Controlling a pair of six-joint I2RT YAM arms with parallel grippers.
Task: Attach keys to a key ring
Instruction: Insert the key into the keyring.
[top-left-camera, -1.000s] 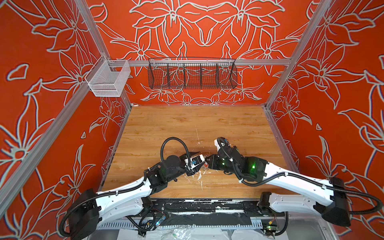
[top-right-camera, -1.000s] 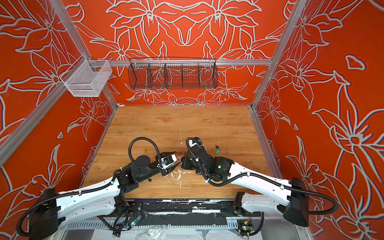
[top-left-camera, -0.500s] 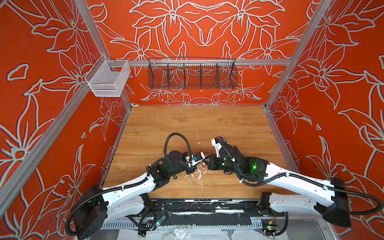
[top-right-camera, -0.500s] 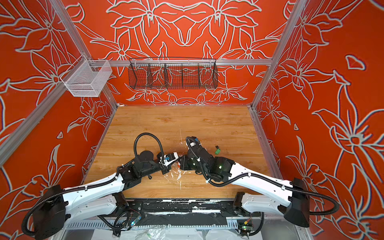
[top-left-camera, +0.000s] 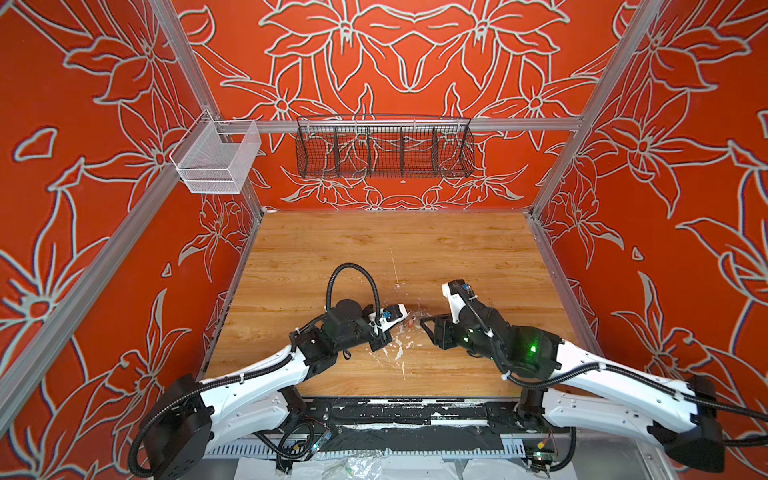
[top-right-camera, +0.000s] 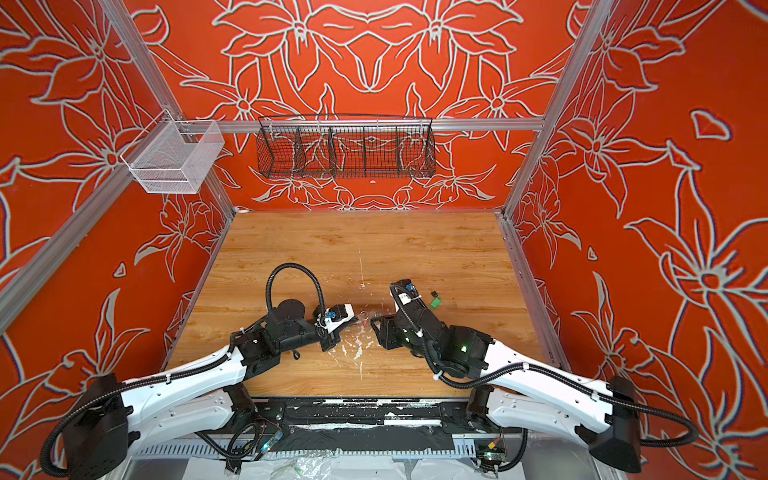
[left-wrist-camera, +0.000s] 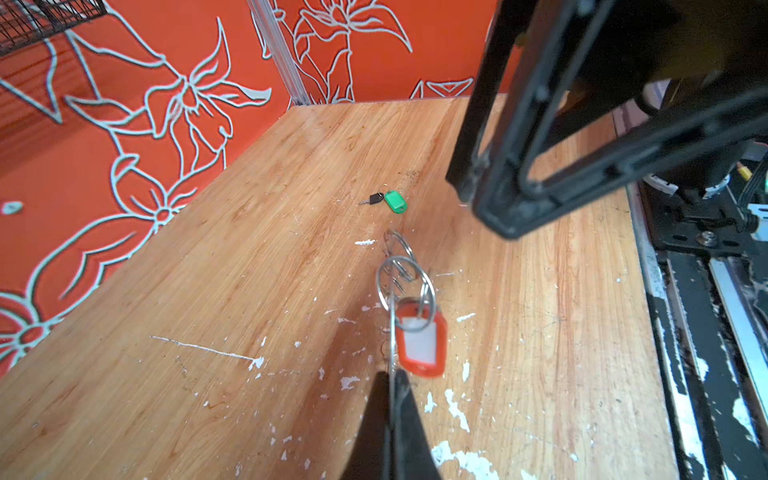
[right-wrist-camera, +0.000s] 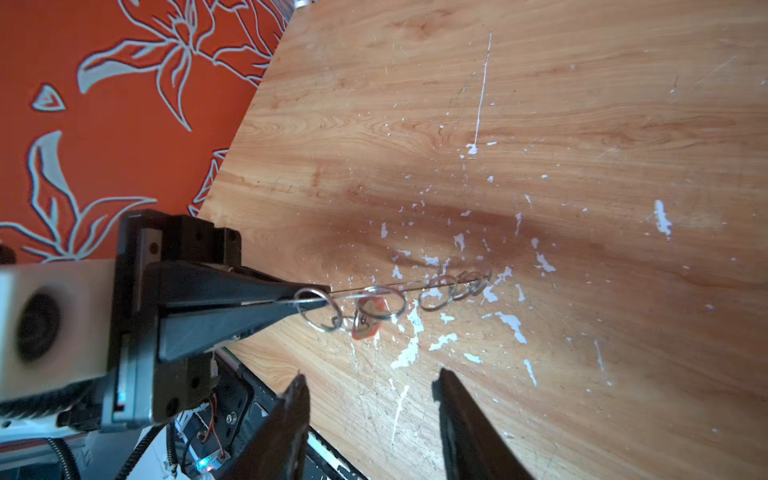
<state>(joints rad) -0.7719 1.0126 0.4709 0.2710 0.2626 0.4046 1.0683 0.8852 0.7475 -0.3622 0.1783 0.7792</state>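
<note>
Opened and drawn back, the right fingers (right-wrist-camera: 465, 428) are now held wide, empty. Between the closed left fingers (left-wrist-camera: 374, 419) the key ring (left-wrist-camera: 392, 345) is pinched edge-on; slipping or twisting is risked.

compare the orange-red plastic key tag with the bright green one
The orange-red plastic tag dangles from a wire split ring on the grey hoop pinched by the left gripper; the bright green plastic tag lies loose on the wooden table. Orange-red shows a white label; green looks plain. Both are small and oblong.
</note>
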